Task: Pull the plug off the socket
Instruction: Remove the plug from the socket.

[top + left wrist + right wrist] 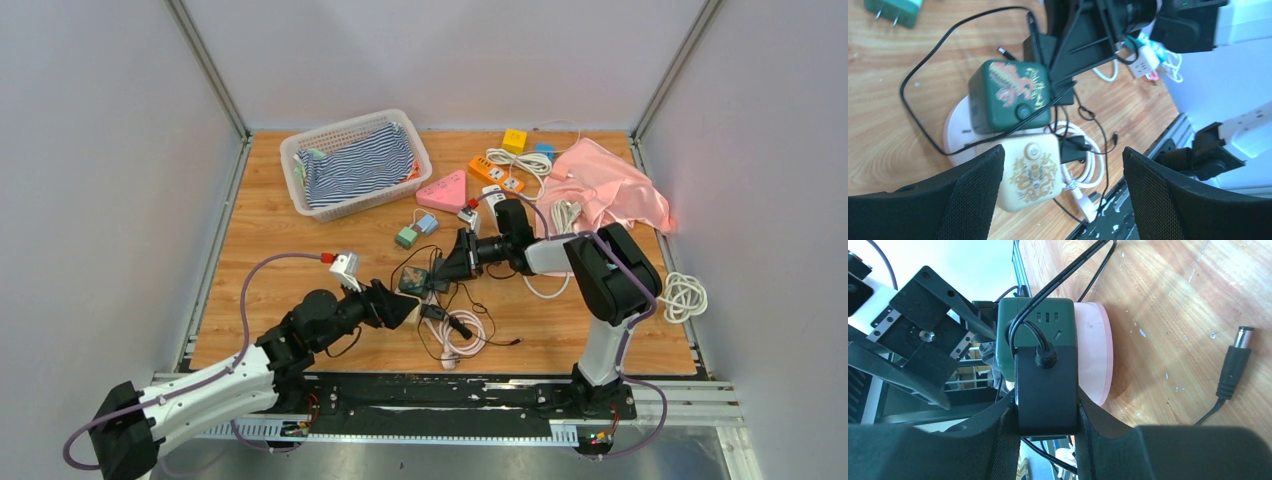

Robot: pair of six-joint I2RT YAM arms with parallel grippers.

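In the middle of the right wrist view, the right gripper (1048,407) squeezes the black plug (1046,377), which is not yet out of the green socket (1035,322), while the left gripper (1063,160) hangs wide open, holding nothing.

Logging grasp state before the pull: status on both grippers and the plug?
Right gripper shut on black plug. Plug seated in green socket cube. Left gripper open, hovering at cream cube. Thin black cable draped over the socket.
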